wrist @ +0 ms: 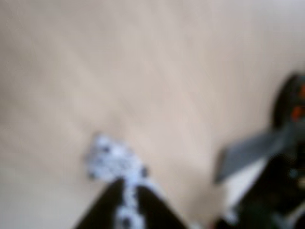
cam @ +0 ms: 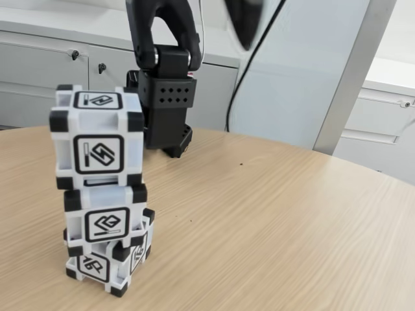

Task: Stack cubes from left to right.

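Currently | cubes (cam: 98, 194): three stacked, near left of table (cam: 272, 227), tiers skewed | gripper (wrist: 127, 210): blurred above the stack, opening and hold unreadable to you | risk: a brush topples the misaligned tower.

A: What surface fills the foreground of the fixed view?
B: A round-edged table (cam: 272, 220) of light wood grain, evenly lit, with a few small dark specks.

A: And behind the table?
B: To its upper left, grey cabinets (cam: 45, 71) with small dark locks beneath a pale countertop. Directly behind it, a pale blue-grey wall panel (cam: 298, 71). Right of that, a slanted grey post (cam: 353, 74), then another white cabinet (cam: 382, 129).

A: The wrist view?
B: Blurred wood grain.
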Controlling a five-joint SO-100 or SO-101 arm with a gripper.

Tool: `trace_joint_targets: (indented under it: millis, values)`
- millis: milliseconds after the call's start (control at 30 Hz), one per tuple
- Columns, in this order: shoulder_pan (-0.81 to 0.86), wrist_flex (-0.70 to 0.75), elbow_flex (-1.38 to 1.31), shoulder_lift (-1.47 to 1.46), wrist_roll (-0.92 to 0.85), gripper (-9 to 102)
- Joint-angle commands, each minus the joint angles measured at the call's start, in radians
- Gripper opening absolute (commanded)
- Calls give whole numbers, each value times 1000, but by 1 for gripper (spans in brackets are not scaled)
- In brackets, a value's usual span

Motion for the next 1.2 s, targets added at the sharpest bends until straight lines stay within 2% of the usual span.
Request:
trace_joint_targets:
  millis: [0, 200, 567, 800, 933, 1167]
  values:
    - [-14, 5, -28, 133, 8, 0]
    - [-17, 5, -6, 408, -14, 0]
    - [-15, 5, -6, 453, -35, 0]
    - [-17, 5, 6, 684, -32, 0]
    - [-17, -5, 100, 769, -43, 0]
    - [-17, -275, 466, 939, -112, 0]
